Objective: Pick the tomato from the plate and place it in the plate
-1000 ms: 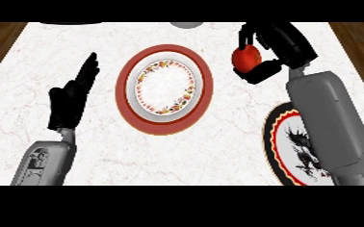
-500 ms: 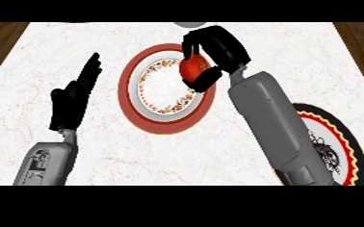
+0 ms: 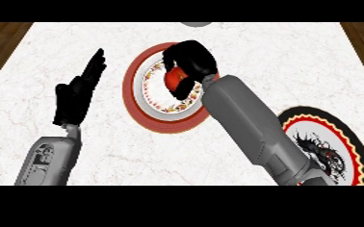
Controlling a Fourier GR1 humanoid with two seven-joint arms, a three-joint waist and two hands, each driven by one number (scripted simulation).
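Now right hand [image 3: 189, 62] curled round tomato [image 3: 175, 81] above red-rimmed plate [image 3: 136, 103], left hand [image 3: 77, 94] open, dark plate [image 3: 343, 133] at right

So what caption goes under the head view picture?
Right hand holds the tomato over the red-rimmed plate; left hand rests open.

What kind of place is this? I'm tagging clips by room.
Probably a kitchen or dining counter: a white marble-patterned countertop with wooden edging, a red-rimmed floral plate, and a black plate with red scalloped border.
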